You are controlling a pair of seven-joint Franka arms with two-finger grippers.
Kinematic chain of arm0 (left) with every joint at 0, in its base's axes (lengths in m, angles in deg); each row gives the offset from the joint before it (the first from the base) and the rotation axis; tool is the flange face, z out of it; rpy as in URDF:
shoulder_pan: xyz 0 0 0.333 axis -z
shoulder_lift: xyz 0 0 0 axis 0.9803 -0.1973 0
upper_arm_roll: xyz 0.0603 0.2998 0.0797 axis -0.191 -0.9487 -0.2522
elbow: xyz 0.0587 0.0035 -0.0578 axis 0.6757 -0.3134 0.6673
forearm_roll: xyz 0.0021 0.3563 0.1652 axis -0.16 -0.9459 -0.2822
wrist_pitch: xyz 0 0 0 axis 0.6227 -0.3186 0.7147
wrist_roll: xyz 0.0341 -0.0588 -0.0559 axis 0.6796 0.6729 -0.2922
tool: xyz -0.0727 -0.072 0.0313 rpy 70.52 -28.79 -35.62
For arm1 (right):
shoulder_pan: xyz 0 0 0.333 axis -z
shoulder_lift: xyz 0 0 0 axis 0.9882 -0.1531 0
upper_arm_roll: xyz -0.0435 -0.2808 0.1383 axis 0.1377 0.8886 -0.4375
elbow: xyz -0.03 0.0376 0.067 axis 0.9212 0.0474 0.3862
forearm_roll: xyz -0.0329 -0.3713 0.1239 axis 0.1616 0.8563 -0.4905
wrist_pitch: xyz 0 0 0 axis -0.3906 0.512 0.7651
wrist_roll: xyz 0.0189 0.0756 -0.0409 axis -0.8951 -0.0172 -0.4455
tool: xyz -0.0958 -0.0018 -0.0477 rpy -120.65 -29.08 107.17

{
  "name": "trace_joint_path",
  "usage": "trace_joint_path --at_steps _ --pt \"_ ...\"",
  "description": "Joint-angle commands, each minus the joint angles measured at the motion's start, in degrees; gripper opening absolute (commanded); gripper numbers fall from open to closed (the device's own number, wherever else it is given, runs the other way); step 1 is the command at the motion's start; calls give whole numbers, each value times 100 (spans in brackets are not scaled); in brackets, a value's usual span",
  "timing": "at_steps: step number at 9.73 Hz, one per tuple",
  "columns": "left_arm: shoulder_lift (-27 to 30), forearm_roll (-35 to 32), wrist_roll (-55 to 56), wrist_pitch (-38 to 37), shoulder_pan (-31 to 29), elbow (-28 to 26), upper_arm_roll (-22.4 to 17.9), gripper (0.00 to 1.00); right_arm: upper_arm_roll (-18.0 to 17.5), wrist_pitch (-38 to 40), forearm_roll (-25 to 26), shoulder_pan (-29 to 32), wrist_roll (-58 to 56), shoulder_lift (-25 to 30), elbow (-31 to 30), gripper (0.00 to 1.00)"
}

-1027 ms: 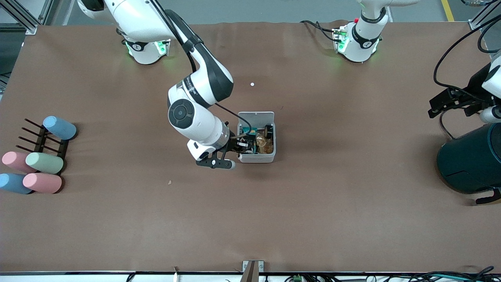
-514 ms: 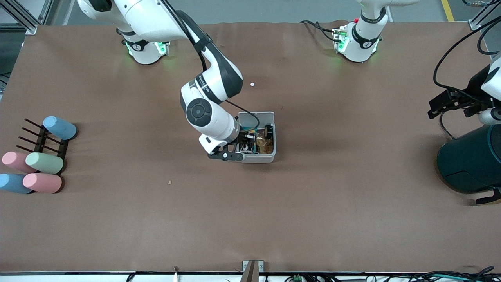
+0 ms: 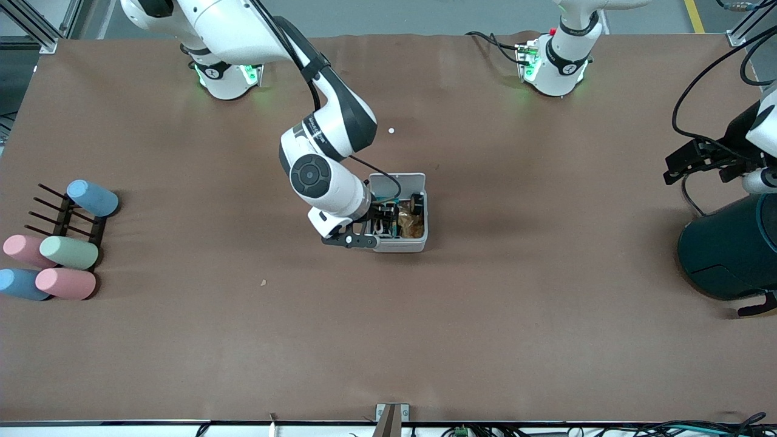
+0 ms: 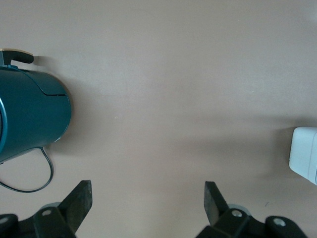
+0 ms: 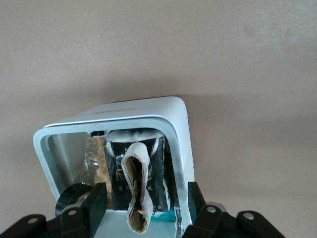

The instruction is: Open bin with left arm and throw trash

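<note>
The bin (image 3: 400,246) stands mid-table with its lid (image 3: 397,181) swung up. My right gripper (image 3: 377,230) hangs open over the bin's end toward the right arm. In the right wrist view its fingers (image 5: 94,201) straddle the bin's rim (image 5: 178,129) without touching anything. Inside lie the black foil packet (image 5: 116,173), the white rubber band loop (image 5: 137,193) on top of it, and the black tape ring (image 5: 73,199), among brown scraps. The tape ring also shows in the front view (image 3: 416,201). My left gripper (image 3: 674,167) waits open and empty above the table beside the teal cylinder.
The big dark teal cylinder (image 3: 728,249) lies at the left arm's end of the table, also in the left wrist view (image 4: 29,119). Several pastel cylinders (image 3: 67,252) and a black rack (image 3: 61,212) lie at the right arm's end. A white speck (image 3: 391,130) lies near the bin.
My right gripper has shifted, sunk a little and opened over the bin in the last second. The white loop now lies in the bin. The left arm has not moved.
</note>
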Motion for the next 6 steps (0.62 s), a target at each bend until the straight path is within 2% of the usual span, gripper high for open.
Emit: trace_joint_path --at_steps 1,3,4,5,6 --pt "-61 45 -115 -49 -13 137 -35 100 214 203 87 122 108 421 -40 74" --pt "-61 54 -124 -58 -14 137 -26 100 1063 989 174 114 90 1053 -22 74" --pt "-61 54 -123 -58 -14 137 -26 100 1337 1412 462 140 47 1370 56 78" --pt "-61 54 -141 -49 -31 137 -26 100 1558 1747 805 167 11 1651 91 88" --pt "-61 54 -141 -49 -40 137 -35 100 1743 1915 1043 184 -102 1898 83 92"
